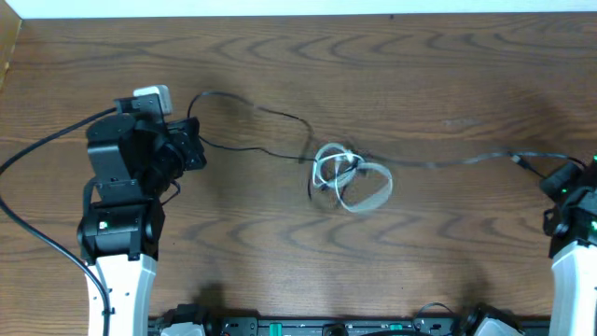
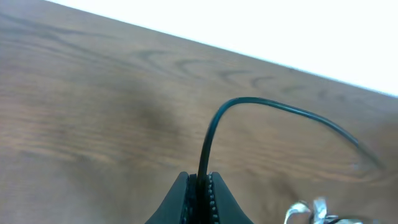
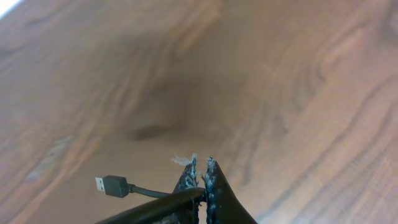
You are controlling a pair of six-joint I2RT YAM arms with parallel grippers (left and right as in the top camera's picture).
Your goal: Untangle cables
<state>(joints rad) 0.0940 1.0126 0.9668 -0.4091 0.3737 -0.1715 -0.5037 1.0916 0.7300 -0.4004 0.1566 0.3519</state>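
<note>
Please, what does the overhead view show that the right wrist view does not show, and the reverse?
Only the overhead view: the white cable looped mid-table, tangled with the black cable, and the left gripper holding that cable's other stretch. Only the right wrist view: a clear USB plug beside the right gripper. Both: the black cable, the right gripper shut on it, and the wooden table.

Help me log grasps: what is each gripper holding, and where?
Both hold the thin black cable: left gripper on bare cord, right gripper behind its USB plug.
</note>
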